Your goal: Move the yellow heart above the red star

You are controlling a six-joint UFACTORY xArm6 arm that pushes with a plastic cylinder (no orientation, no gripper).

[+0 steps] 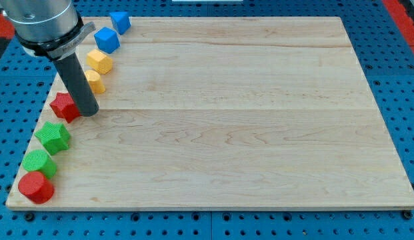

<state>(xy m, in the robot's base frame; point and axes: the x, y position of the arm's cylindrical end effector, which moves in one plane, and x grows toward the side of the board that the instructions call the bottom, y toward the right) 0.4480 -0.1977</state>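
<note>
A red star [63,107] lies near the board's left edge. My tip [89,112] stands just right of it, touching or nearly touching. A yellow block [94,81], partly hidden behind my rod, sits just above the red star; its shape is hard to make out, possibly the heart. Another yellow block [99,62], roughly hexagonal, lies above that.
Two blue blocks [107,41] [120,22] lie at the top left. A green star [53,137], a green block [39,163] and a red cylinder-like block [36,188] run down the left edge. The wooden board [247,113] fills the view.
</note>
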